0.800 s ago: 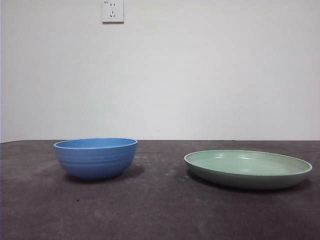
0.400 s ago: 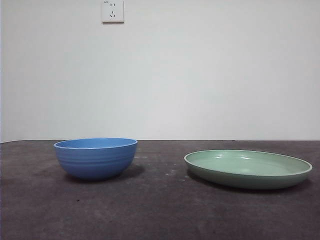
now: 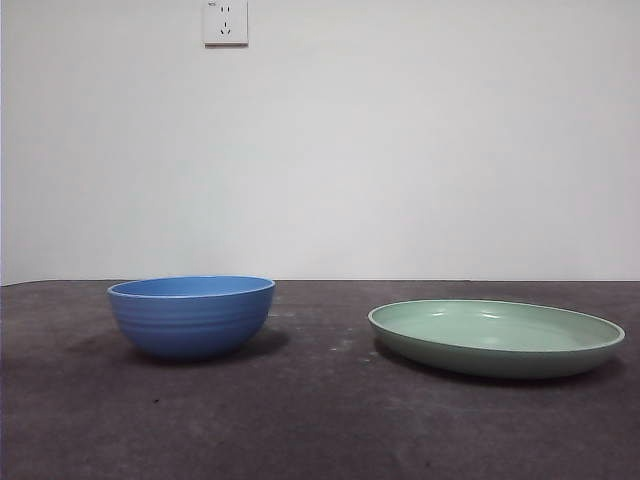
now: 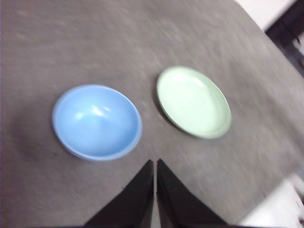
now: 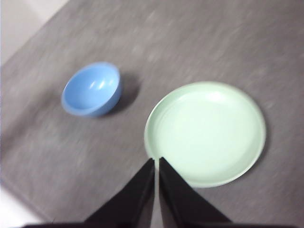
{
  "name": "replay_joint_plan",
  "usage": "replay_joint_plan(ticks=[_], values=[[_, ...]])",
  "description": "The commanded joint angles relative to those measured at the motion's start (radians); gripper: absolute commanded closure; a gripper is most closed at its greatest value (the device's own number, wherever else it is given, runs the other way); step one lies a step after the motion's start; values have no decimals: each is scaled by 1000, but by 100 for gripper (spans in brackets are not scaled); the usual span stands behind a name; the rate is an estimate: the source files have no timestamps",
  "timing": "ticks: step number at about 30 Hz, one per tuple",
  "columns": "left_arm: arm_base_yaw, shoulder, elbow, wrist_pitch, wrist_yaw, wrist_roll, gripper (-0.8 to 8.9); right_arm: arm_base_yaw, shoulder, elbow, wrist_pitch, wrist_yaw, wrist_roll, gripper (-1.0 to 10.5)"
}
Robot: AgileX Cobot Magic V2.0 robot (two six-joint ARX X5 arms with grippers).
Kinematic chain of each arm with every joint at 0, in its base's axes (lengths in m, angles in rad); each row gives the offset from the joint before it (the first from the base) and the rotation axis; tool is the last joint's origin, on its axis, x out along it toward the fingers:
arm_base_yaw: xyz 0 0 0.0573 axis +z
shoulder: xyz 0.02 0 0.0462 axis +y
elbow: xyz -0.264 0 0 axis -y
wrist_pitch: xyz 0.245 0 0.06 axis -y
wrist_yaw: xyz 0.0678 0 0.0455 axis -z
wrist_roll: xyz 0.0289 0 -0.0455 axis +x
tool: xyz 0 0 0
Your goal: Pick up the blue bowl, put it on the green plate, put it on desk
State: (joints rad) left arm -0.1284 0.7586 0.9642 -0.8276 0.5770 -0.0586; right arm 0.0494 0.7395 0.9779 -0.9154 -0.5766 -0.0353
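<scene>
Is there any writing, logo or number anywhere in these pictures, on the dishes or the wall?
None that can be read.
Wall socket: a tiny mark at its top corner, too small to read.
Blue bowl, green plate and desk: no text, label or sign visible in any view.

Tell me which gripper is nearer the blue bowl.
Left. The left gripper hangs shut high above the desk, short of the blue bowl; the right gripper, also shut, hangs high up, short of the green plate, farther off.
</scene>
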Motion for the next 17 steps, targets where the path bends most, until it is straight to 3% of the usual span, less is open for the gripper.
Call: replay_joint_plan(ticks=[1, 8, 17], values=[[-47, 25, 43, -32, 9, 61, 803, 45, 21, 24, -46, -5, -56, 939], [-137, 51, 45, -77, 11, 77, 803, 133, 29, 24, -121, 1, -85, 938], [-147, 53, 45, -70, 11, 73, 769, 138, 29, 24, -122, 1, -83, 918]])
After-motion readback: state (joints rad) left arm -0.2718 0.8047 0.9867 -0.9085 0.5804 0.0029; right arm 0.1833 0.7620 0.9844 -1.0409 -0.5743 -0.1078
